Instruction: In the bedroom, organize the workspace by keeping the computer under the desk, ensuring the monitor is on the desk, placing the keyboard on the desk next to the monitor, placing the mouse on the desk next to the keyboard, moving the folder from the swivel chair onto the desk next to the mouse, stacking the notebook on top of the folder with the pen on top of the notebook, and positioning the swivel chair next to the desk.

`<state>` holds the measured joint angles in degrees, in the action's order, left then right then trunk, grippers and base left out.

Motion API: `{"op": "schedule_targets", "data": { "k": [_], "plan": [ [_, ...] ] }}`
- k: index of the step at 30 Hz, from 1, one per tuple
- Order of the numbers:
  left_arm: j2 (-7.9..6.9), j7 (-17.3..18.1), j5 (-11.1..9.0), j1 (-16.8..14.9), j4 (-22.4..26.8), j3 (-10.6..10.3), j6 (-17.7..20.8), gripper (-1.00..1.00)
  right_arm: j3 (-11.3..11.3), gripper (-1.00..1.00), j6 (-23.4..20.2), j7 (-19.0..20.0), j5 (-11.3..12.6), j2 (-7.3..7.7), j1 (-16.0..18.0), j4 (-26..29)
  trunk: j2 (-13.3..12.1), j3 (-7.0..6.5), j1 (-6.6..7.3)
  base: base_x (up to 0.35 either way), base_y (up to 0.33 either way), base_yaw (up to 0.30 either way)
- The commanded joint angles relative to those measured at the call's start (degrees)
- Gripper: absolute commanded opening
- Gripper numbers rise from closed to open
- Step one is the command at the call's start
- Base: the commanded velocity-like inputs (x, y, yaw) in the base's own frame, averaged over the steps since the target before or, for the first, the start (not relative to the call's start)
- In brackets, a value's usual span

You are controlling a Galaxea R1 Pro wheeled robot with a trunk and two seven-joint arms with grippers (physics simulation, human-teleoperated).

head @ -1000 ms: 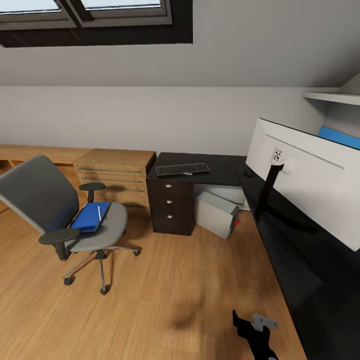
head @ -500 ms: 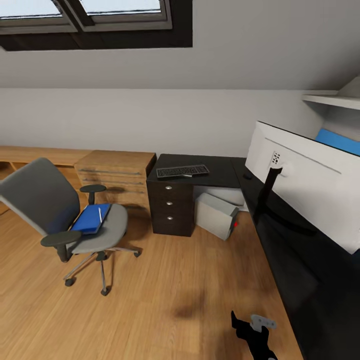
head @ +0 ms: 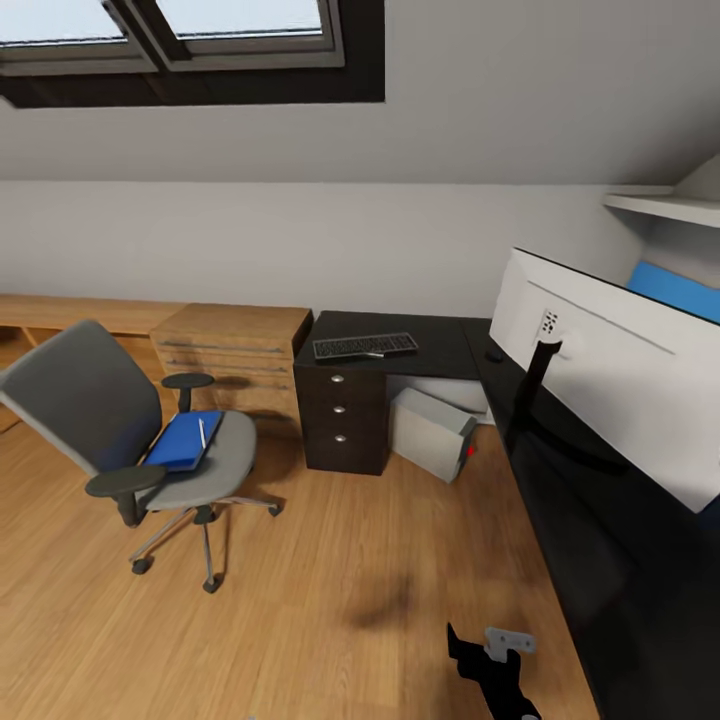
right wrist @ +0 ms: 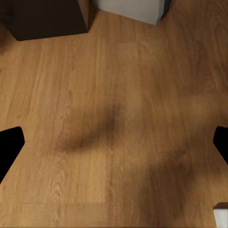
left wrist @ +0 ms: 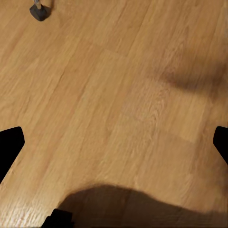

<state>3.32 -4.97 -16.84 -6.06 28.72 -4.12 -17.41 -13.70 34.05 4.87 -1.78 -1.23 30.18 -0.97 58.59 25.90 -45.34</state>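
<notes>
The grey swivel chair [head: 95, 420] stands on the floor left of the black desk [head: 440, 345]. On its seat lies the blue folder [head: 180, 443] with the white pen [head: 201, 432] on top; the notebook is hidden. The keyboard [head: 365, 346] and the small mouse [head: 494, 354] rest on the desk. Showing me its white back, the monitor [head: 620, 385] stands on the desk's right wing. Under the desk sits the light grey computer [head: 430, 433]. My left gripper [left wrist: 114, 145] and right gripper [right wrist: 114, 145] hang open over bare floor, with the right arm [head: 497, 672] low beside the desk.
A light wooden drawer unit [head: 235, 350] adjoins the desk's drawers [head: 340, 410], with a low wooden bench [head: 60, 310] along the wall. A shelf [head: 660, 205] and blue panel [head: 675, 285] lie behind the monitor. Open wooden floor [head: 330, 560] spreads between chair and desk. A chair caster [left wrist: 39, 10] is near my left gripper.
The whole picture has shifted a little, so the camera has moved. The chair, desk and things on them keep their places. My right arm sits slightly further left in the picture.
</notes>
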Motion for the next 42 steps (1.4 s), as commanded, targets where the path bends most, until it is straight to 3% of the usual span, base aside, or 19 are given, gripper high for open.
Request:
{"op": "schedule_targets", "data": {
  "k": [1,26,42],
  "plan": [
    [-0.07,-0.5,-0.3,0.0,-0.1,-0.4,-0.6,1.00,-0.5,1.00,0.2,0.3,-0.1,-0.05,0.1,-0.1,-0.4,-0.13,0.22,0.000,0.000,0.000],
    [-0.15,-0.4,-0.2,0.0,-0.9,-0.6,-1.5,1.00,-0.5,1.00,0.5,0.3,-0.1,-0.75,0.1,-0.2,-0.8,-0.56,0.44,0.000,0.004,-0.058],
    [-0.12,-0.4,-0.1,0.0,-1.9,-0.7,-1.5,1.00,-0.5,1.00,0.4,0.3,-0.1,-0.78,0.0,-0.1,-0.8,-0.58,0.44,0.120,0.209,-0.011]
  ]
}}
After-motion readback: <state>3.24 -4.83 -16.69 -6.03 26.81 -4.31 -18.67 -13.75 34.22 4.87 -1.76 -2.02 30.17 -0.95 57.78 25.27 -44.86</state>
